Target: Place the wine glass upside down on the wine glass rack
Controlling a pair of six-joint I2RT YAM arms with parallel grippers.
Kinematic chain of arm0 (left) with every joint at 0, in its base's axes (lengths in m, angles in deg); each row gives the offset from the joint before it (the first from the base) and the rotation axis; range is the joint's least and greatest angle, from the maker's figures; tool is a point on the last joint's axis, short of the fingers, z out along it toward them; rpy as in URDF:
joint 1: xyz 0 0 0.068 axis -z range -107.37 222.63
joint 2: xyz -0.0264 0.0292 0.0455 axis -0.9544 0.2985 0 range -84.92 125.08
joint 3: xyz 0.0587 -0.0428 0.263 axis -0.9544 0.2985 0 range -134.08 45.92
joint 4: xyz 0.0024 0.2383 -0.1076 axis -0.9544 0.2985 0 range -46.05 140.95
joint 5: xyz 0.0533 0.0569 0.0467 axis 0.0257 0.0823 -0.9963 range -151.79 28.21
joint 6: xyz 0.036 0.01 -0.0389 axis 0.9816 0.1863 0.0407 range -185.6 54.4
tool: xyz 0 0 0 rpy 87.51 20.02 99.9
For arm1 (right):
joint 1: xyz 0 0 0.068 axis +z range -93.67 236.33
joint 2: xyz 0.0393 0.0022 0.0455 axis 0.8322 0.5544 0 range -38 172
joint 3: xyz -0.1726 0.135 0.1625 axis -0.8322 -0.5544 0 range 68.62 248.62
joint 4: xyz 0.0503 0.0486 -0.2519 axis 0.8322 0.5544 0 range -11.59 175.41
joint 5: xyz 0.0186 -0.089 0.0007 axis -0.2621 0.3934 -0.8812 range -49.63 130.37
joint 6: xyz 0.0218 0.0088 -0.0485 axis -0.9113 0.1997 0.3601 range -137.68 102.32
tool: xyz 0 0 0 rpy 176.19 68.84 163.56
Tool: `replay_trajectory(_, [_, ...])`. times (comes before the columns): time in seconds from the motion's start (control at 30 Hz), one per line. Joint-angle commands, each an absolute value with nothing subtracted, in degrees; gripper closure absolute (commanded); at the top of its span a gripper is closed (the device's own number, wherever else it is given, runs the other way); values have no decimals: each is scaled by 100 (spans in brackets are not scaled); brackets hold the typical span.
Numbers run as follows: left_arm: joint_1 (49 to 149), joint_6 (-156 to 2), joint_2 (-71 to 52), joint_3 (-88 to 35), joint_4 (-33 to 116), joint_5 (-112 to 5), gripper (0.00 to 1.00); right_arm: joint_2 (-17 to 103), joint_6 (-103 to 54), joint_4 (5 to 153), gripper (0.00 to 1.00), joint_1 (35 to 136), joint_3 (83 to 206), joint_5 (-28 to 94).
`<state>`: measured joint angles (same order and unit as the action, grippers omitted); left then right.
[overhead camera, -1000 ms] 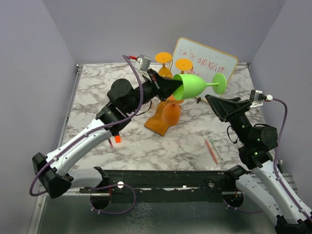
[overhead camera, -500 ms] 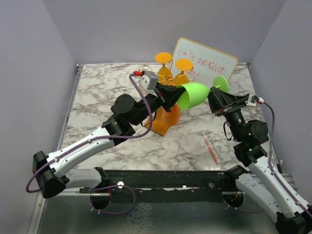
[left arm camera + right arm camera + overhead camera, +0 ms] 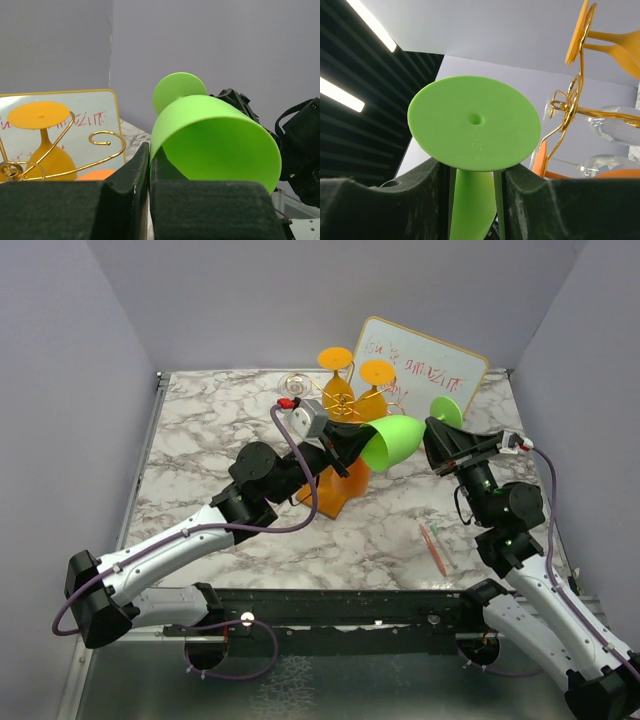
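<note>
The green wine glass [image 3: 392, 442] hangs on its side above the table, its open mouth toward the left arm and its round foot [image 3: 447, 410] toward the right arm. My left gripper [image 3: 350, 445] is shut on the bowl's rim [image 3: 151, 150], one finger inside and one outside. My right gripper [image 3: 436, 436] has closed in on the stem [image 3: 472, 200] just below the foot [image 3: 474, 122]. The wine glass rack [image 3: 330, 490], gold wire on an orange-brown base, stands right behind the left gripper. Its scroll arms [image 3: 107, 145] curl close to the glass.
Two orange glasses [image 3: 336, 360] [image 3: 377, 372] hang upside down on the rack, and clear glasses [image 3: 615, 120] show beside its wire. A whiteboard [image 3: 430, 365] leans at the back right. A thin pen [image 3: 434, 548] lies on the marble table near the right arm.
The right gripper moved in from the right and is closing its fingers round the stem under the foot. The left gripper shifted the glass slightly, turning it a little.
</note>
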<state>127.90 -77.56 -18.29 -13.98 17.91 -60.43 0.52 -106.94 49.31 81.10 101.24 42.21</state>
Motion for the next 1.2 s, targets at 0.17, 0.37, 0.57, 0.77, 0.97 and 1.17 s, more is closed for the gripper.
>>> replay_trajectory(0.17, [12871, -7532, -2076, -1098, 1732, -5658, 95, 53, -10689, 4616, 80, 8112, 10190, 4297])
replay_trajectory(0.37, [12871, -7724, -2311, -886, 1753, -5621, 72, -102, -10473, 4762, 99, 8111, 10105, 4463])
replay_trajectory(0.57, [12871, -7998, -2780, -666, 1912, -5697, 42, -414, -10121, 4987, 99, 8109, 9959, 4732])
replay_trajectory(0.77, [12864, -8388, -3129, -956, 2494, -5996, 22, -912, -8712, 5634, 99, 8111, 10001, 4917])
replay_trajectory(0.97, [12864, -8996, -2409, -2589, 4339, -5770, 10, -1467, -6754, 6148, 99, 8110, 10060, 4879])
replay_trajectory(1.17, [12862, -9923, -1578, -3698, 4855, -5150, 2, -1704, -4205, 6695, 99, 8111, 10285, 4411])
